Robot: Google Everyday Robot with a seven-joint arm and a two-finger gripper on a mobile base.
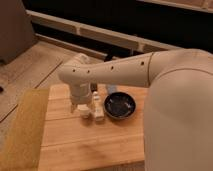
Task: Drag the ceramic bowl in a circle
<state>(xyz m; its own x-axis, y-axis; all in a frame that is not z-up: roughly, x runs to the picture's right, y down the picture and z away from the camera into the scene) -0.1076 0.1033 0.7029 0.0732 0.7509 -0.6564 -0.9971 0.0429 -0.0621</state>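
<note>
The ceramic bowl (120, 106) is round, shallow and glossy black with faint pale speckles inside. It sits on the wooden table (85, 140) right of centre. My gripper (92, 113) hangs from the white arm (115, 70) and points down at the table just left of the bowl. Its right finger (99, 111) hangs well above the table, clear of the bowl.
A yellow-green mat (22, 127) lies along the table's left side. The robot's large white body (180, 115) fills the right of the view. A pale blue-grey small object (111, 89) shows behind the bowl. Beyond the table are a pale floor and a dark wall.
</note>
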